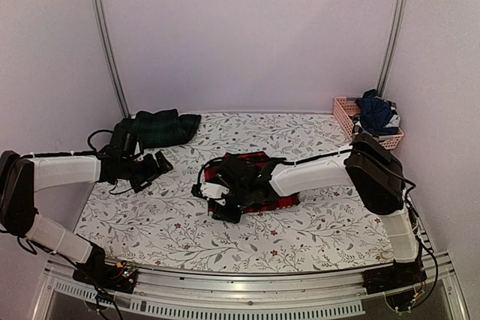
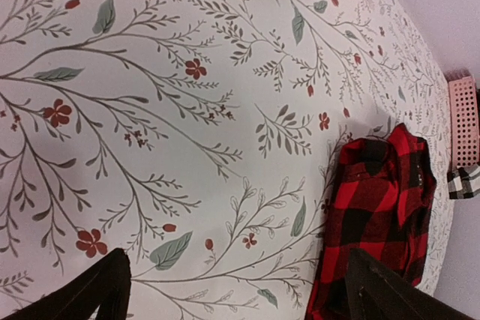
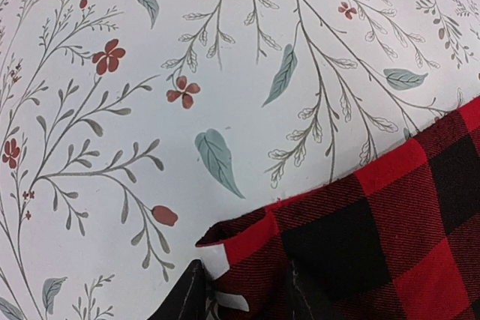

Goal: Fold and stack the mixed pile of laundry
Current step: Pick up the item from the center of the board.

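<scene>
The red-and-black checked flannel shirt (image 1: 259,179) lies bunched at mid-table. My right gripper (image 1: 223,204) is at its front-left edge. In the right wrist view the gripper (image 3: 244,301) has the shirt's hem (image 3: 375,215) between its narrow-set fingers, with a white label showing at the corner. My left gripper (image 1: 154,166) is open and empty over bare cloth to the shirt's left. Its fingers (image 2: 97,294) stand wide apart, and the shirt (image 2: 382,207) shows beside the right one. The dark green tartan piece (image 1: 161,127) lies folded at the back left.
A pink slatted basket (image 1: 345,109) at the back right holds dark navy clothes (image 1: 377,110). It also shows in the left wrist view (image 2: 465,121), with a black-and-white checked bit (image 2: 466,183) below it. The white leaf-patterned cloth (image 1: 322,222) covers the table.
</scene>
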You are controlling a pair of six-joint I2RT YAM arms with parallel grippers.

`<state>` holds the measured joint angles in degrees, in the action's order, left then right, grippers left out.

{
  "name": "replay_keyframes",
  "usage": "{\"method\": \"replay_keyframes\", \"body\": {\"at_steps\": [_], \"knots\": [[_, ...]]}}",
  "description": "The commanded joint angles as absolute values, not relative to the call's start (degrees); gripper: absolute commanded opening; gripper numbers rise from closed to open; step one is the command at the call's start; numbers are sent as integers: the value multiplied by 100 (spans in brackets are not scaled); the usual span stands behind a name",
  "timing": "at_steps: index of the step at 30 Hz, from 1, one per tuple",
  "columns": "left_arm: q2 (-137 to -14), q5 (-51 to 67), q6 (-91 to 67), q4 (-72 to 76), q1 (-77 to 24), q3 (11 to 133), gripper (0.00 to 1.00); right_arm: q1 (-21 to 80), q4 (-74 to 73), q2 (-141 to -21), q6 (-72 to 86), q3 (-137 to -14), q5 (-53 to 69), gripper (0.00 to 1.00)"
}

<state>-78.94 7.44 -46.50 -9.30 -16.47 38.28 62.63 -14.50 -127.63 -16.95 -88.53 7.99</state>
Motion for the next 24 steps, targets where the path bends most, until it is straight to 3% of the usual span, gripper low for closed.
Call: {"method": "replay_keyframes", "body": {"at_steps": [1,4,9,15,24], "knots": [[-7360,841,-4480,-324,-1632,3575,100,6375,-1791,-13176,-1857,-8934,300,34],[-7295,725,-4451,-201,-1660,3465,100,6406,-1740,-13207,-1918,-8930,55,25],[-7274,1220,-4140,94,-1648,3248,100,6407,-1457,-13087,-1951,-8788,-306,1],[-7108,2101,-4615,1637,-1682,2537,100,6272,-539,-12322,-1807,-8323,196,0],[-7736,2568,-5070,2656,-1823,2670,100,5951,-44,-12026,-1504,-8299,490,0]]}}
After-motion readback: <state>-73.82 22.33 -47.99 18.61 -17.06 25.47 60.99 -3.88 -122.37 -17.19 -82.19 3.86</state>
